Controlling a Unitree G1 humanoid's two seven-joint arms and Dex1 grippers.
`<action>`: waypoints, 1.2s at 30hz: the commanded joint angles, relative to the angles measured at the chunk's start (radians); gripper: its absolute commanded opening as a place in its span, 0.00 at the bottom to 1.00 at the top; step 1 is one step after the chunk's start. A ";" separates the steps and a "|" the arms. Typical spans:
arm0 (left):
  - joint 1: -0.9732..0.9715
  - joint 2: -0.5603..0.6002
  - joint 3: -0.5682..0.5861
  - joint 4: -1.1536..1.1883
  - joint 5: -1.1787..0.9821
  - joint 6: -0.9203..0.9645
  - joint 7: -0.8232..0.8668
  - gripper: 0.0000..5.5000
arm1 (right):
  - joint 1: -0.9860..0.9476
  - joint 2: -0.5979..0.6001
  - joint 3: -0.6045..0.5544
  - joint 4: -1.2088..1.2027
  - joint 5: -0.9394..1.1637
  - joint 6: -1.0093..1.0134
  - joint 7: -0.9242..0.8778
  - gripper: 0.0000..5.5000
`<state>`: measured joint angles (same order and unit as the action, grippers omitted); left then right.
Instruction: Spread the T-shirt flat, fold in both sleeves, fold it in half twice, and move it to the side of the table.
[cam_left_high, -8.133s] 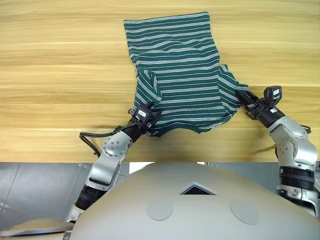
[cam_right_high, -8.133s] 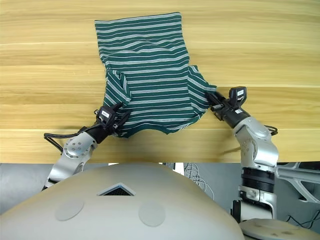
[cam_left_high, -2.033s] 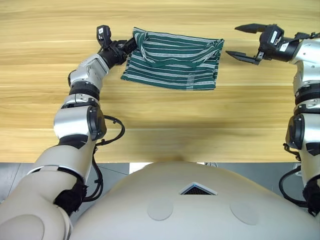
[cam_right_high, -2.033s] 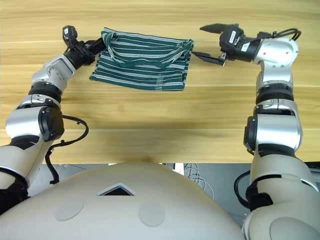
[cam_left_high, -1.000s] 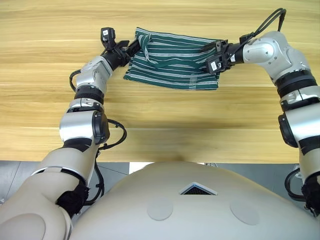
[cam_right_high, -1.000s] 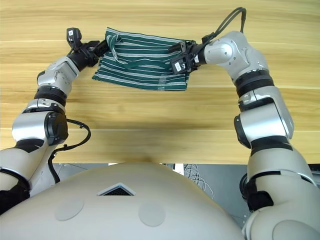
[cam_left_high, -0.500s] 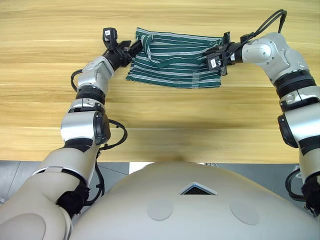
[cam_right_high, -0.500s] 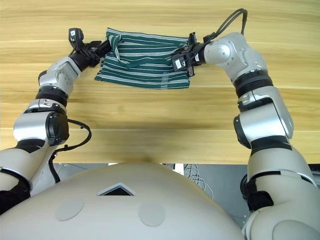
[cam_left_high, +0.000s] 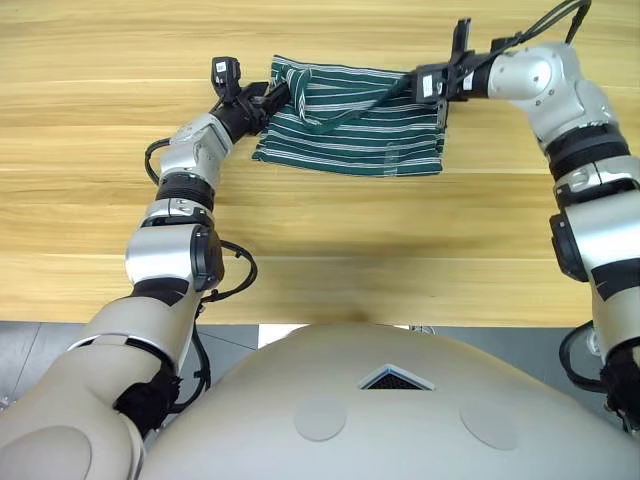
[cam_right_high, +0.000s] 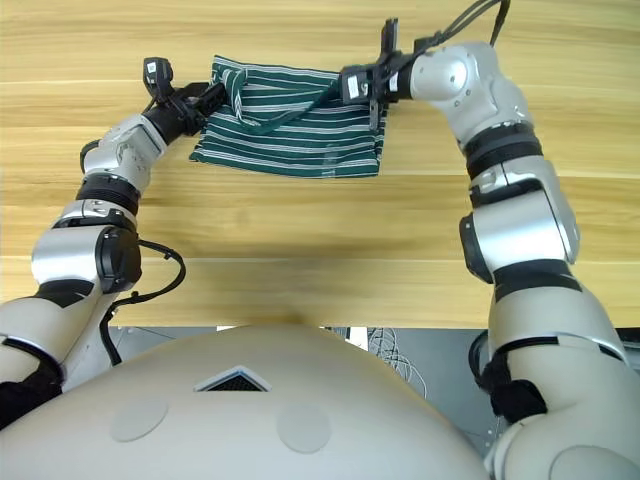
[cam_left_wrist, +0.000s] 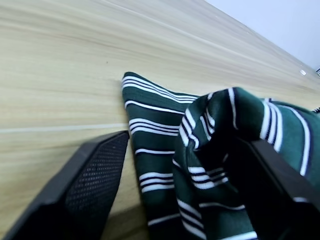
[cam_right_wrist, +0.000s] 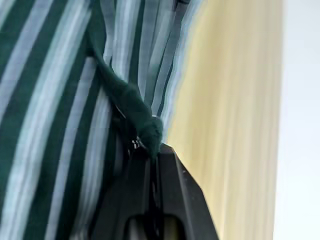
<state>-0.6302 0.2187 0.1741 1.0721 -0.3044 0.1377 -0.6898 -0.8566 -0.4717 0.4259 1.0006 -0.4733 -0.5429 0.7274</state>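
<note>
The T-shirt (cam_left_high: 352, 137), dark green with thin white stripes, lies folded into a wide, short rectangle on the pale wooden surface (cam_left_high: 300, 230), stretched between the two pincers. The left pincer (cam_left_high: 275, 97) sits at one short end of the folded cloth, low over the surface and pointing in toward the shirt. In the left wrist view its two fingers (cam_left_wrist: 95, 175) stand spread apart. A rumpled, raised fold of the cloth rises between them and leans toward one finger, while a strip of bare fabric and wood shows beside the other. A flat lower layer of the shirt reaches out past that fold, lying smooth on the surface ahead of the fingertips. The right pincer (cam_left_high: 412, 80) is at the opposite short end, at the far corner of the rectangle, held just above the cloth. Its fingers are pressed together on a narrow, dark green edge of the shirt, which the right wrist view shows as a thin twisted strip running from the fingertips (cam_right_wrist: 150, 160) out across the striped fabric. In the head views that strip is drawn taut. It rises from the middle of the shirt to the right pincer, lifted off the layers beneath, while the rest of the rectangle lies flat on the surface.
</note>
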 joint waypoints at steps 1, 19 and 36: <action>0.116 0.002 -0.024 0.022 0.049 -0.004 0.008 0.62 | -0.099 0.071 -0.025 0.150 0.017 0.068 -0.036 0.00; 0.340 0.026 -0.093 -0.359 0.079 -0.063 -0.021 0.62 | -0.124 0.166 -0.174 0.322 0.126 0.294 -0.030 0.40; 0.617 -0.099 -0.313 -0.913 0.338 -0.053 0.391 0.62 | -0.087 0.181 -0.334 0.289 0.241 0.322 -0.281 0.59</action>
<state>-0.0505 0.2096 -0.0818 0.2108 0.0065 0.0449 -0.3687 -0.9671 -0.2800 0.0985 1.3218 -0.2453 -0.1779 0.3949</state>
